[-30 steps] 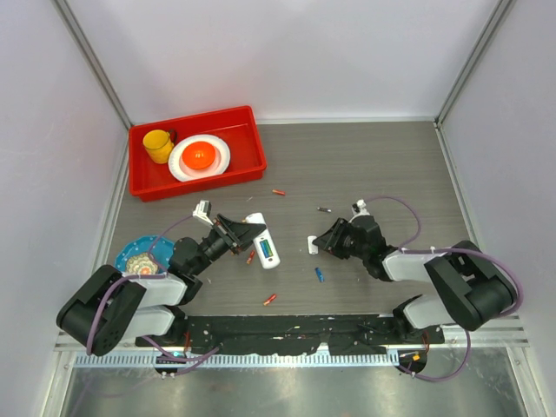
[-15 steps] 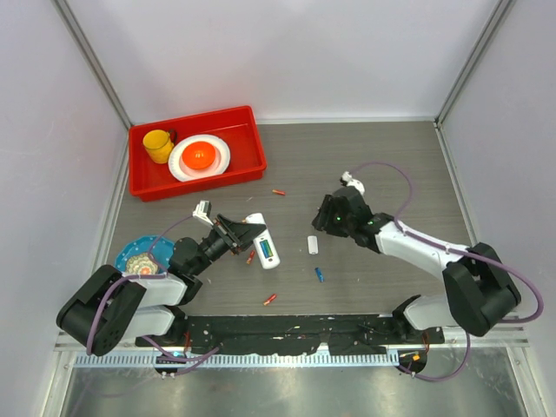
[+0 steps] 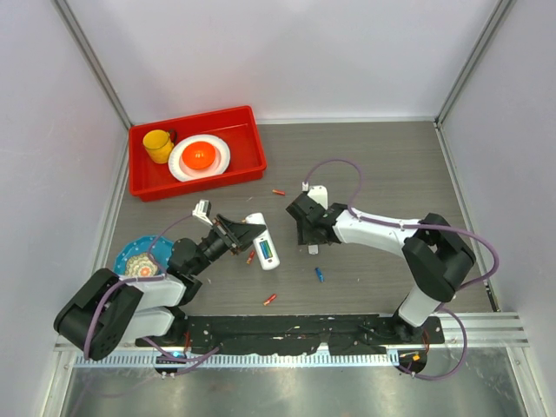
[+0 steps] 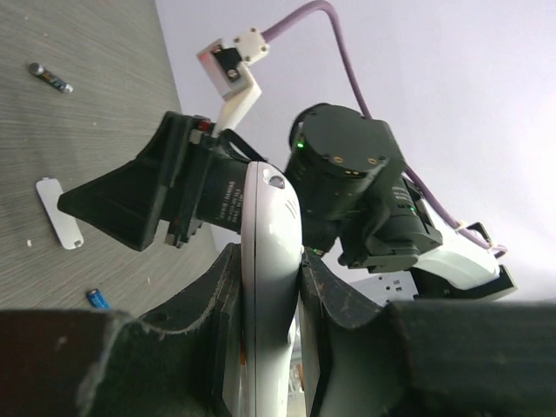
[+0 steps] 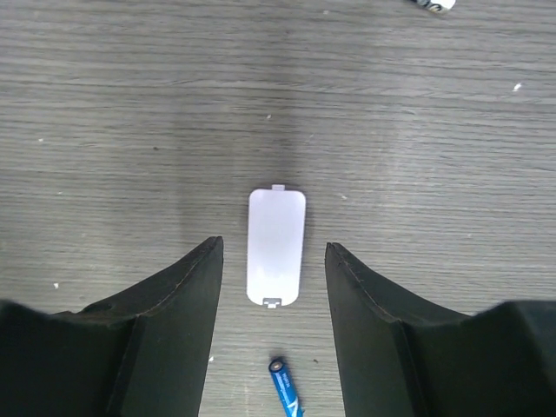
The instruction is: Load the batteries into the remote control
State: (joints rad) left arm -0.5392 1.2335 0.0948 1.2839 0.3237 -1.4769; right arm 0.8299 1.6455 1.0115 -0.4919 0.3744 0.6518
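Note:
My left gripper is shut on the white remote control, holding it on edge; in the left wrist view the remote is squeezed between both fingers. My right gripper is open and empty, pointing down over the short white cover piece. In the right wrist view the cover lies flat between the open fingertips, and a blue battery lies just below it. On the table lie the blue battery and red batteries. A dark battery shows in the left wrist view.
A red bin at the back left holds a yellow cup and a white plate with an orange thing. A blue patterned plate lies by the left arm. Grey walls enclose the table.
My right arm has turned its gripper to point down and still hangs over the cover piece. The left gripper and the remote have not moved.

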